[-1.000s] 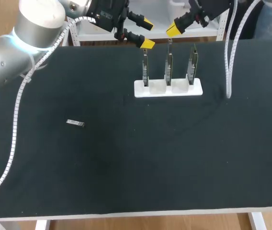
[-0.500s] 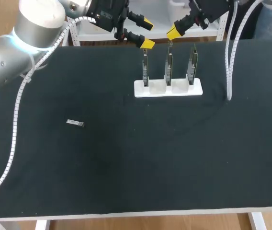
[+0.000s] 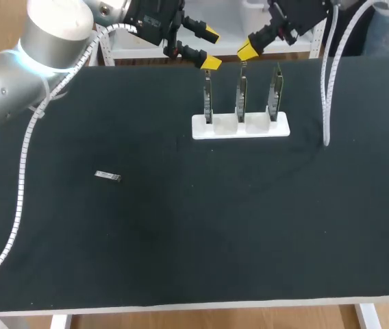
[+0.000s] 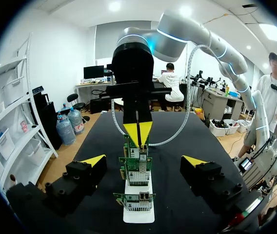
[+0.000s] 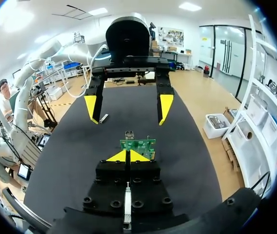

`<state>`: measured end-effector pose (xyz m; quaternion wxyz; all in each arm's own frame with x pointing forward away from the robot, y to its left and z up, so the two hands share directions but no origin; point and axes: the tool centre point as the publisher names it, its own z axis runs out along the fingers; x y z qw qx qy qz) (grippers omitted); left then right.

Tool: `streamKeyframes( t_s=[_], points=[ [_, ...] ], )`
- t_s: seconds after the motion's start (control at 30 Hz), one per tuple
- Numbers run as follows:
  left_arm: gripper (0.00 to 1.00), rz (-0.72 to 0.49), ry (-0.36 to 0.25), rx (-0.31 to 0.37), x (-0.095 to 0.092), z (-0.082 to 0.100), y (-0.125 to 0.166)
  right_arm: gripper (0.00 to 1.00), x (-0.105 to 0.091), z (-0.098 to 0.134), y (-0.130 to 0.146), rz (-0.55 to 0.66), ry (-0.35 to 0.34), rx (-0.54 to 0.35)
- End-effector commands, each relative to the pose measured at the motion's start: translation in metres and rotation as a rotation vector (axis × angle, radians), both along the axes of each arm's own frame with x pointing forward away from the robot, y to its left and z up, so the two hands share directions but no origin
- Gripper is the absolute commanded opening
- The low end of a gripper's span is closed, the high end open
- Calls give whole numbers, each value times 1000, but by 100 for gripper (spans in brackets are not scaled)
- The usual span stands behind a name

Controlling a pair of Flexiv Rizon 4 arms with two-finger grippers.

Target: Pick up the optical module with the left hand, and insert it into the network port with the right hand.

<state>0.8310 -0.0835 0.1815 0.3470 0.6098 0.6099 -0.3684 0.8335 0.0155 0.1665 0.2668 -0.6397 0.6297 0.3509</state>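
We are judging the small silver metal optical module (image 3: 107, 176), lying at the black table's (image 3: 181, 240) left, light, stiff and slick, best pinched across its long sides; left gripper (image 3: 209, 48) gaping apart, right gripper (image 3: 247, 49) pressed together, empty.

Black table (image 3: 181, 240) bears white stand (image 3: 240, 127), green boards (image 4: 137, 168), silvery optical module (image 3: 107, 176); left pincer (image 3: 211, 48), right pincer (image 3: 246, 49) yellow-tipped.

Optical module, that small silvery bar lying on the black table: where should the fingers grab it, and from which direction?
Probably from straight above, with the left gripper closing its open fingers across the optical module at its narrow width, near mid-length. It lies flat on the table as a slim bar, alone, so only its long side edges offer opposing faces.
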Motion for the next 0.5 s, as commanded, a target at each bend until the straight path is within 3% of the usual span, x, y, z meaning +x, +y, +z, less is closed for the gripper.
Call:
streamKeyframes(
  t_s=[0.03, 0.5],
  points=[
    [100, 5, -5, -1, -3, -1, 0, 0, 8, -2, 0, 247, 203, 7],
    [100, 5, -5, -1, -3, -1, 0, 0, 5, -6, 0, 245, 217, 6]
  ],
)
